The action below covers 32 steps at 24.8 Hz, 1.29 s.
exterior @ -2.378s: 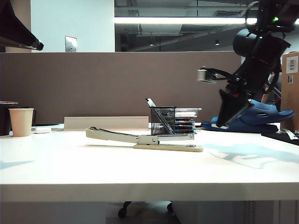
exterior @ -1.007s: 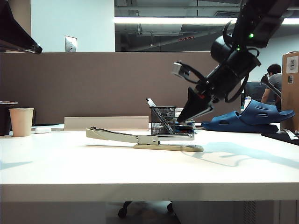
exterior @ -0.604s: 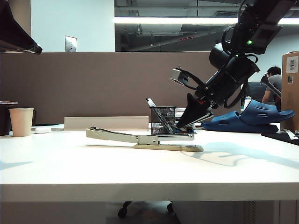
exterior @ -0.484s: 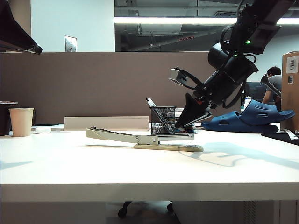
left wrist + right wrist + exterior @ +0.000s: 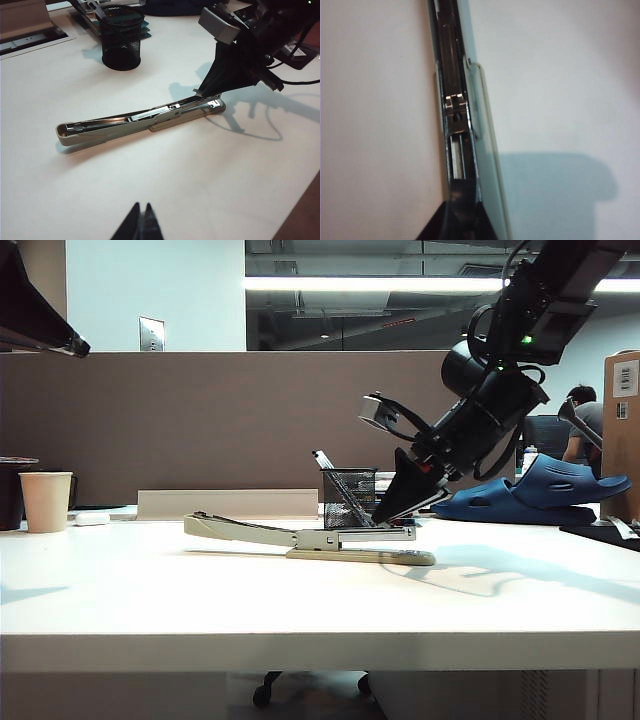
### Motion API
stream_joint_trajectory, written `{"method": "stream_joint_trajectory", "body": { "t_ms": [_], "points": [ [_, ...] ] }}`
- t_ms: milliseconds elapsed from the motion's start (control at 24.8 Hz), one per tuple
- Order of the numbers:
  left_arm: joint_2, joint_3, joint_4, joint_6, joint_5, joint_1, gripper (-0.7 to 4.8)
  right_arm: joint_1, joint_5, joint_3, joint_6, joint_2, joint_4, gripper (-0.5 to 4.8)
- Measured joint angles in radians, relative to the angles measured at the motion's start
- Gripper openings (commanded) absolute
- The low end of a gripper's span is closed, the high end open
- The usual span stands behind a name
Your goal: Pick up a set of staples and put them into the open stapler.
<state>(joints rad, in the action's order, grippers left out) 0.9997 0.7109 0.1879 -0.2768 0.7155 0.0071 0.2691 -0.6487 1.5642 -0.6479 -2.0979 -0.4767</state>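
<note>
Okay, so nearest the camera, the left gripper [image 5: 141, 226] hangs over bare table [image 5: 300, 610] on the near side of the stapler, well apart from it. Its two fingers are pressed together with nothing between them, so it doesn't look like part of the job right now.

Next back is the stapler [image 5: 300, 537], lying in the middle of the table. It's open, with the long arm folded out flat to one side and the silver magazine [image 5: 454, 125] facing up.

The right gripper [image 5: 385, 514] is angled down steeply, its tips right at the end of the magazine opposite the folded-out arm. Its jaws are pinched narrow, almost together. The right wrist view shows bright metal in the channel just ahead of the tips, but I honestly can't tell if that's the set of staples or just the magazine. I don't see a loose strip on the table in any view.

My read is that the pickup is done and the strip is being lined up with the channel. What's left is seating it in and letting go.

Behind all that are a black mesh pen holder [image 5: 348, 498] and a paper cup [image 5: 45, 500].
</note>
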Motion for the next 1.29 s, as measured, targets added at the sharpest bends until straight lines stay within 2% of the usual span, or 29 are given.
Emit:
{"method": "stream_joint_trajectory", "body": {
  "t_ms": [1290],
  "points": [
    [0.0,0.0,0.027,0.0,0.0,0.0,-0.02,0.0,0.026,0.0,-0.003,0.0,0.015,0.39]
  ]
}}
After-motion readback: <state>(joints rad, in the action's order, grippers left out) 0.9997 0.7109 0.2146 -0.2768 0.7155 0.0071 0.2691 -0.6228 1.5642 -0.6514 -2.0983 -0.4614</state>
